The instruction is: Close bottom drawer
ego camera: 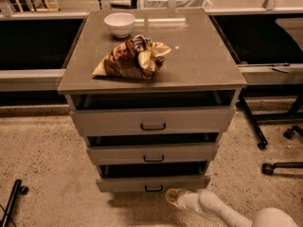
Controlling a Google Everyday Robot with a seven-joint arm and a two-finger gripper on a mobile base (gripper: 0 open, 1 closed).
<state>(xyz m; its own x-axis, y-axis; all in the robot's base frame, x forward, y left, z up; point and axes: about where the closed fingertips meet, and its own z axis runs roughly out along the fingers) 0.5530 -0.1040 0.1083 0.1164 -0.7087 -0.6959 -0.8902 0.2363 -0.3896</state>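
The bottom drawer is the lowest grey drawer of the cabinet, pulled out, with a small dark bar handle at its centre. The middle drawer and top drawer above it are also pulled out. My gripper is at the end of a white arm coming in from the lower right. It sits low over the floor, just below and slightly right of the bottom drawer's handle, close to the drawer front. I cannot tell whether it touches the drawer.
A brown and yellow snack bag and a white bowl sit on the cabinet top. Black chair or stand legs with wheels are on the right. A dark wheeled leg is at the lower left.
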